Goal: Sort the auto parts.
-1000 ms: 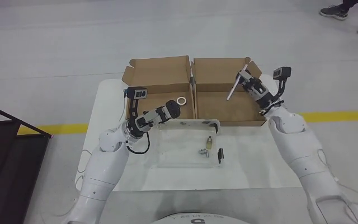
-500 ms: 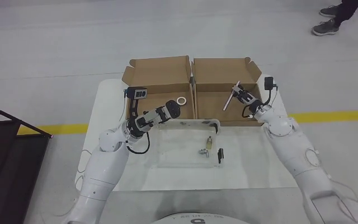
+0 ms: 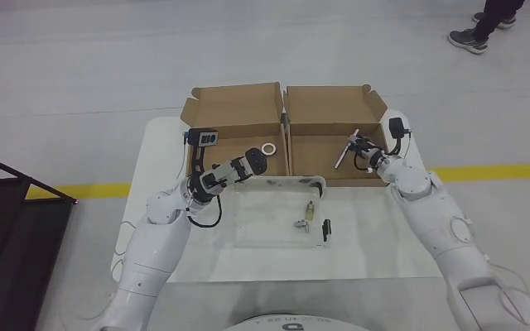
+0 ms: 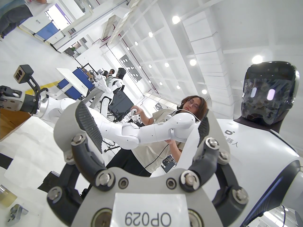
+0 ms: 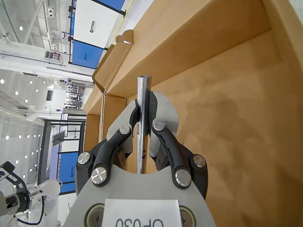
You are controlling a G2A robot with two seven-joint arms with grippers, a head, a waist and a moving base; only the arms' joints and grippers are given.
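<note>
On a wide white table [image 3: 364,248], two open brown boxes side by side, walls touching; left box [image 3: 236,103] on the left arm's side, right box [image 3: 327,103] on the right arm's side; flaps up on both. Just in front of the boxes, nearer the robot, a clear tray [image 3: 257,223], flat on the table.

Left hand [image 4: 144,116] at the near wall of the left box, by a far corner of the tray; turned up toward the ceiling lights; two fingers [image 4: 88,124] wide apart, let go, nothing between them.

Right hand [image 5: 143,109] inside the right box, above its brown floor; clenched tight on a shiny metal rod [image 5: 142,88], both pads pressing its sides. Rod long and thin, sticking out past the fingertips toward a wall of the box, with the other end running back to the palm; from the top view, tilted, not lined up with the box walls; touching the box floor or not, hard to tell.

In the left box, a small pale ring [image 3: 269,149], flat on the floor, near the left hand but apart from it.

In the tray, toward the right arm's side, three little parts close together but apart: a gold-coloured block [image 3: 309,209], a grey metal piece [image 3: 300,224], a small black piece [image 3: 326,229].
</note>
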